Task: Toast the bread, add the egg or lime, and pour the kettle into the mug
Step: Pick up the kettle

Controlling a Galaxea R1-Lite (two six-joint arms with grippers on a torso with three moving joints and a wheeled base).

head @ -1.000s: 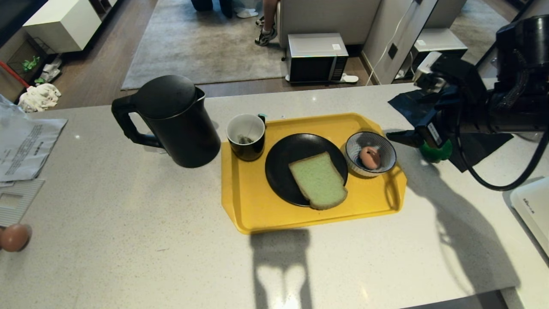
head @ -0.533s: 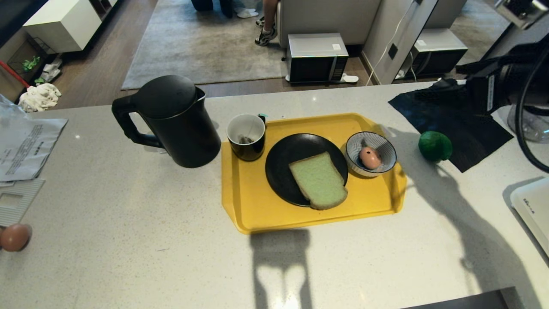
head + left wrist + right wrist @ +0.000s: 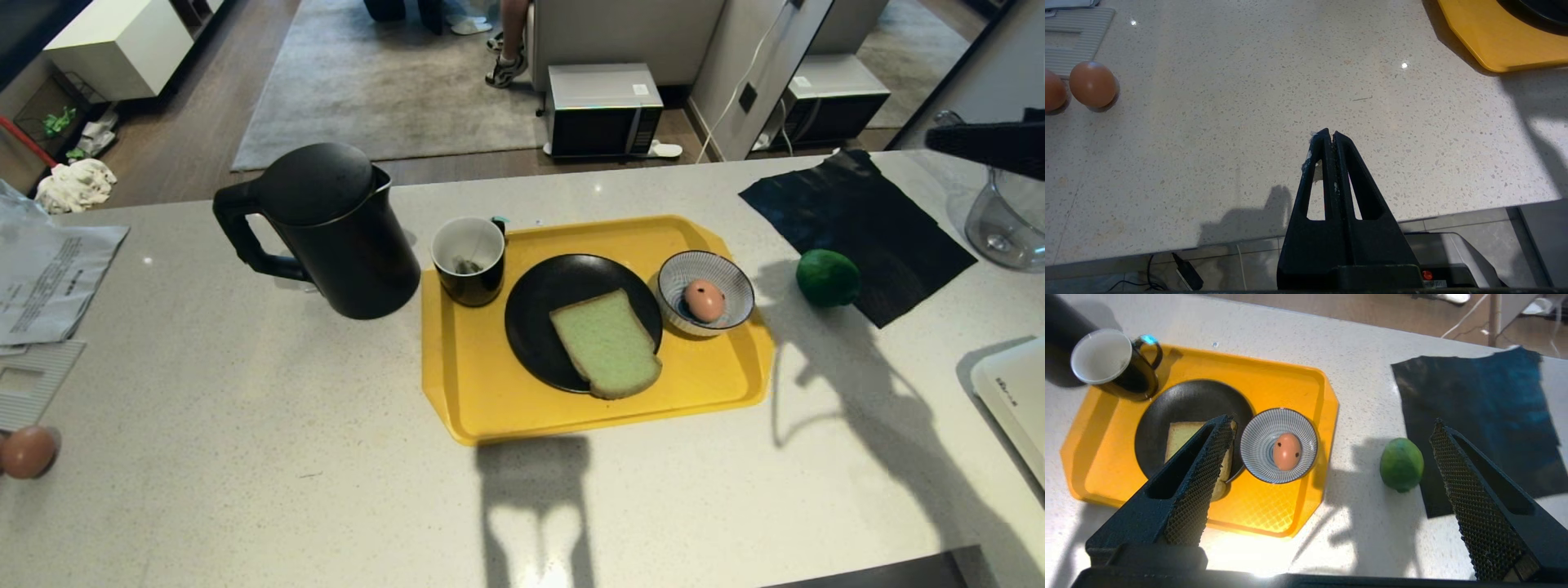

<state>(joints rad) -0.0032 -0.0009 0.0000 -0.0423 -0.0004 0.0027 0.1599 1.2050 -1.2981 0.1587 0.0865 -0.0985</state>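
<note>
Kettle (image 3: 326, 229) stood upright toward table's (image 3: 245, 425) far edge, handle turned toward left edge, just beside yellow tray (image 3: 490, 392). Mug (image 3: 469, 260) set upright at tray's far-left corner. Bread (image 3: 606, 343) laid flat on black plate (image 3: 539, 318), long axis skewed to tray's sides. Egg (image 3: 704, 299) seated in striped bowl (image 3: 718, 278). Lime (image 3: 828, 278) placed on table, touching dark cloth (image 3: 857, 220). Right hand (image 3: 1331, 424) spread wide, empty, held high to the right of lime and bowl. Left hand (image 3: 1330, 136) closed, empty, parked over near edge.
</note>
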